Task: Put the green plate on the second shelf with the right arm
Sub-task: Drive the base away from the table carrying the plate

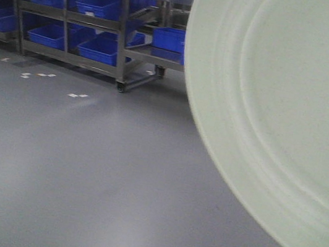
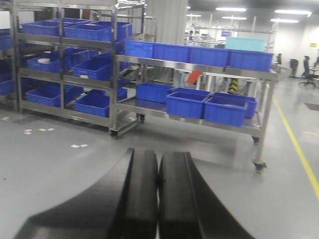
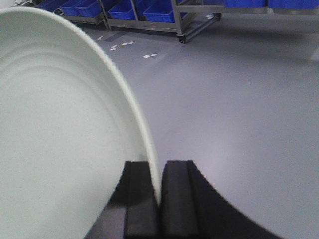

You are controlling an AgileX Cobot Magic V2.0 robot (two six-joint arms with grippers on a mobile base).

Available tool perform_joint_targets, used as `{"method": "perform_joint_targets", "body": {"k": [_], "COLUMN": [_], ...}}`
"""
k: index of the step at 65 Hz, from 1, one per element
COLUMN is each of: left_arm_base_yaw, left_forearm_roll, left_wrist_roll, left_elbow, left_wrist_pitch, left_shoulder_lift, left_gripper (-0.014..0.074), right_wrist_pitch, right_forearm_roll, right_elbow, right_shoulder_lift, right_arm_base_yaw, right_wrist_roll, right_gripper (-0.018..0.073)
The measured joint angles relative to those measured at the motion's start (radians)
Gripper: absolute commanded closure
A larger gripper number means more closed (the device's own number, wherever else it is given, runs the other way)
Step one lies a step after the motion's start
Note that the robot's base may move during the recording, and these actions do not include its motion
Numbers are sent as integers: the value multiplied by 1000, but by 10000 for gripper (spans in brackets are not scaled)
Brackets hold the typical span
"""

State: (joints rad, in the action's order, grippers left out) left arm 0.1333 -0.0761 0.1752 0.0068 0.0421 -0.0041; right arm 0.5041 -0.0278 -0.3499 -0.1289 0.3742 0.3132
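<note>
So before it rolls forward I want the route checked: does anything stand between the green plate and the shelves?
Nothing visible does. The right end effector grips the green plate by its rim, and only open grey floor lies between it and the shelves with blue bins. The plate hides the right of the front view.

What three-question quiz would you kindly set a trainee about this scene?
1. True or false: the right pincer is clamped on the rim of the pale green round matte plate.
2. The left pincer is: A open and empty; B shut and empty; C gripping a cup.
3. Short answer: what colour are the plastic bins on the steel racks?
Key: 1 true; 2 B; 3 blue.
</note>
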Motion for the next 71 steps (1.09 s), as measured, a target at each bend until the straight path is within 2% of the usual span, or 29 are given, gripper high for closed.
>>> {"method": "perform_joint_targets", "body": {"k": [71], "left_arm_base_yaw": [0], "left_forearm_roll": [0], "left_wrist_roll": [0], "left_elbow": [0], "left_wrist_pitch": [0], "left_shoulder_lift": [0], "left_gripper": [466], "right_wrist_pitch": [6], "right_forearm_roll": [-2], "right_elbow": [0], "right_shoulder_lift": [0], "right_arm_base_yaw": [0], "right_wrist_roll": [0], "right_gripper": [532]}}
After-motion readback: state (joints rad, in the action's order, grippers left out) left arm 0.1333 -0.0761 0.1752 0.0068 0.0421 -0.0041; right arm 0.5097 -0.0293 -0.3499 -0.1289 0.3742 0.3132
